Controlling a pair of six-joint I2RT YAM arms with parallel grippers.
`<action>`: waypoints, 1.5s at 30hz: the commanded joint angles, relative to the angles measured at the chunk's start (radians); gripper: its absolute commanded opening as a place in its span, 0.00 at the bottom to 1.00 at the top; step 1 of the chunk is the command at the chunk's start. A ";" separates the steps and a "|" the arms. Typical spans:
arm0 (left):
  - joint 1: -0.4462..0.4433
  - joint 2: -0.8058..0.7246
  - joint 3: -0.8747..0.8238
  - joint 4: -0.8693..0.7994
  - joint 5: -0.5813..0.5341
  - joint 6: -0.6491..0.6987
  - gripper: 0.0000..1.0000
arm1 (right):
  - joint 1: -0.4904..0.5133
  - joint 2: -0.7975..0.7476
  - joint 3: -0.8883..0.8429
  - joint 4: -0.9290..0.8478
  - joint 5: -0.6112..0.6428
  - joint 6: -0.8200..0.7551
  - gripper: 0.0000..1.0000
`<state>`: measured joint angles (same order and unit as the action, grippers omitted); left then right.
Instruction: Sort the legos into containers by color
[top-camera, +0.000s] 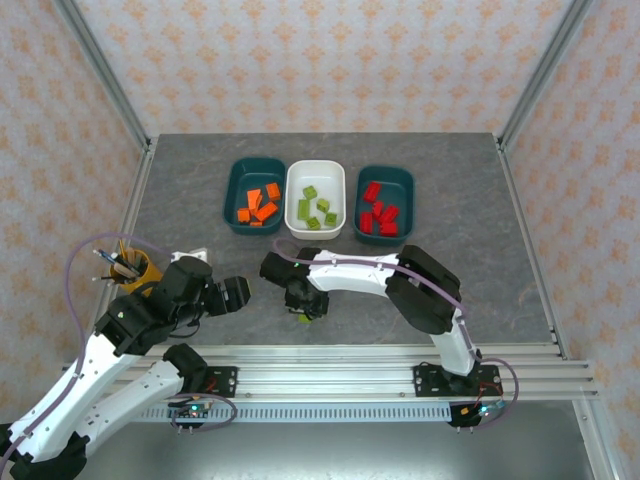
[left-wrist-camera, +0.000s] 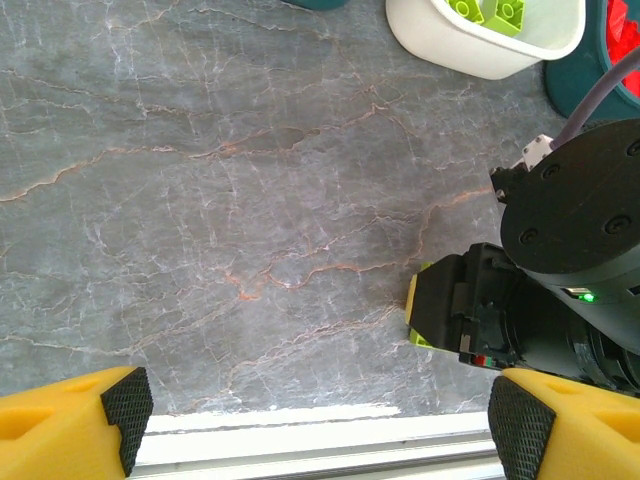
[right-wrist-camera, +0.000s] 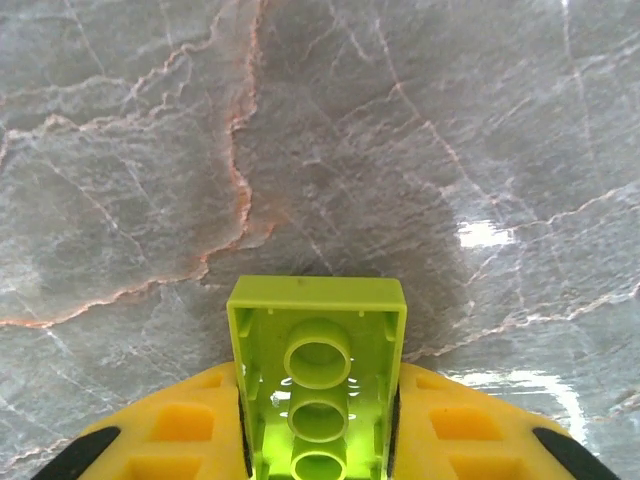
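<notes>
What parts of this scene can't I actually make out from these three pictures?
- Top view: the right arm covers most of the lime brick.
- Right wrist view: the bottom edge cuts off that brick's near end.
- Left wrist view: the top edge cuts off the white tub.

The table (right-wrist-camera: 140, 130) looks like grey veined stone, smooth with a light sheen. The green lego (right-wrist-camera: 318, 300) is glossy plastic.

Your right gripper (top-camera: 303, 306) pointed down at the overhead view's lower centre, closing on a green brick (right-wrist-camera: 318, 375). Your left gripper (left-wrist-camera: 320, 425), at that view's lower left, hung with its jaws wide apart.
</notes>
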<state>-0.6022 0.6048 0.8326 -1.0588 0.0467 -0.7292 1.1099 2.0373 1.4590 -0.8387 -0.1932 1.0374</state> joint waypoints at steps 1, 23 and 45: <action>-0.002 0.009 -0.010 0.013 0.012 -0.001 0.90 | -0.004 -0.010 0.007 0.025 0.077 -0.014 0.27; 0.273 0.700 0.401 0.404 0.211 -0.031 0.91 | -0.443 0.266 0.816 -0.275 0.200 -0.590 0.26; 0.336 0.902 0.481 0.498 0.243 0.000 0.91 | -0.539 0.631 1.170 -0.169 0.234 -0.691 0.32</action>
<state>-0.2737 1.5272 1.3201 -0.5766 0.2817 -0.7509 0.5789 2.6438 2.6015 -1.0077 0.0227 0.3466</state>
